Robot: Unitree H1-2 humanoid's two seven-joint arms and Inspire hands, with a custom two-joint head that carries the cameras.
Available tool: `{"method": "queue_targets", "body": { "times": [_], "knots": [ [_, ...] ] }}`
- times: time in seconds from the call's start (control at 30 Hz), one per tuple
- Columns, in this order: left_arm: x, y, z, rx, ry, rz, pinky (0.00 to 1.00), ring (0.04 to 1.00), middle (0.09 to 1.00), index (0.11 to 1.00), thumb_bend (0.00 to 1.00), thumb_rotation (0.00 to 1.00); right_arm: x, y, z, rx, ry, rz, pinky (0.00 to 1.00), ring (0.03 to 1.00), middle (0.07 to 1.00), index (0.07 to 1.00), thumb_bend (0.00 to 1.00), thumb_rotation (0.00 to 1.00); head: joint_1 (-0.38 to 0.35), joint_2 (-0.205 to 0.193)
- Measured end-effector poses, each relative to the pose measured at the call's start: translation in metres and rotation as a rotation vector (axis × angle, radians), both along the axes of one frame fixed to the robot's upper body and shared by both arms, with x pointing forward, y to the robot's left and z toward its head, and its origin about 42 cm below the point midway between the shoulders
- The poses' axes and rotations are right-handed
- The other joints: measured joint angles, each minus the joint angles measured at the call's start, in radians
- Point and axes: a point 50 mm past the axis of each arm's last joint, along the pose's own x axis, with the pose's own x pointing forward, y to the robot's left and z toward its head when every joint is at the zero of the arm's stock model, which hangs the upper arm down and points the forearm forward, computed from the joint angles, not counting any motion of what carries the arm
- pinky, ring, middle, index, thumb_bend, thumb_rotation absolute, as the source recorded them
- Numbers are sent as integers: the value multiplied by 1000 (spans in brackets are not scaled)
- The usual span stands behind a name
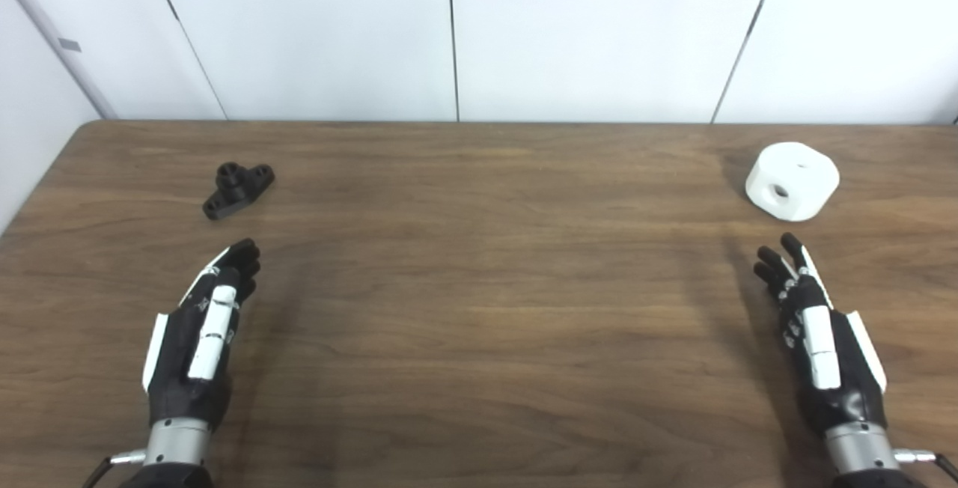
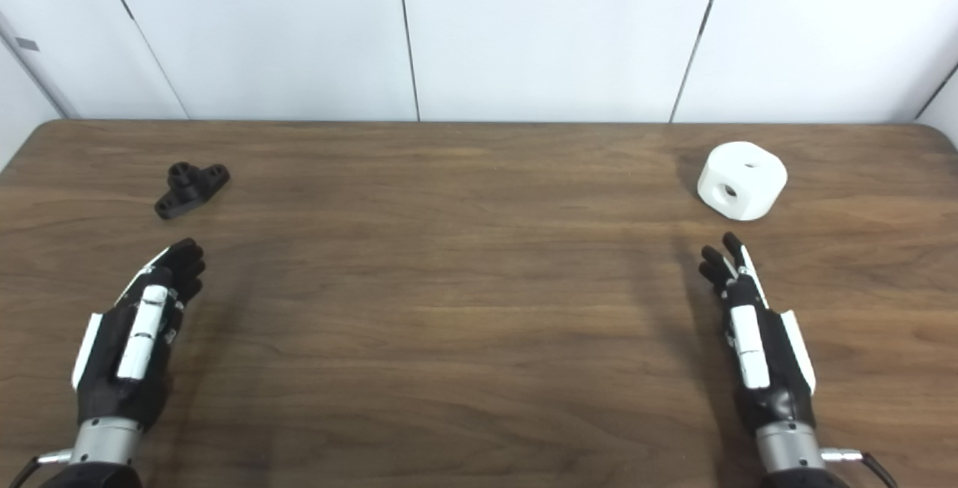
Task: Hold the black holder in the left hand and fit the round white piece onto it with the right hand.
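— Where does the black holder (image 1: 238, 188) lie?

— On the wooden table (image 1: 479, 308), just ahead of the left hand (image 1: 200, 338) and apart from it, a raised collar on its flat base.

— And the left hand?

— Empty, fingers stretched forward and loosely spread, held edge-on.

— The round white piece (image 1: 792, 180)?

— Ahead of the right hand (image 1: 816, 338), not touching it, a hole in its near side.

— That hand?

— Empty too, fingers (image 2: 718, 263) extended and parted. The two hands sit well apart.
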Motion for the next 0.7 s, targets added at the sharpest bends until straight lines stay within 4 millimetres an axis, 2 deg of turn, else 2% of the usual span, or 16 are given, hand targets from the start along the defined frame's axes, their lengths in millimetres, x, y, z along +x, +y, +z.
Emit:
{"method": "queue_targets", "body": {
  "times": [0.37,0.7],
  "knots": [
    [0,0,0,-3,-1,-1,945,905,873,827,517,663,0,0,0,2,-1,1,1000,927,930,977,582,1000,2,-3],
    [0,0,0,-1,0,-1,942,908,881,838,500,690,0,0,0,6,-2,3,1000,925,937,980,587,1000,5,-3]
  ]
}}
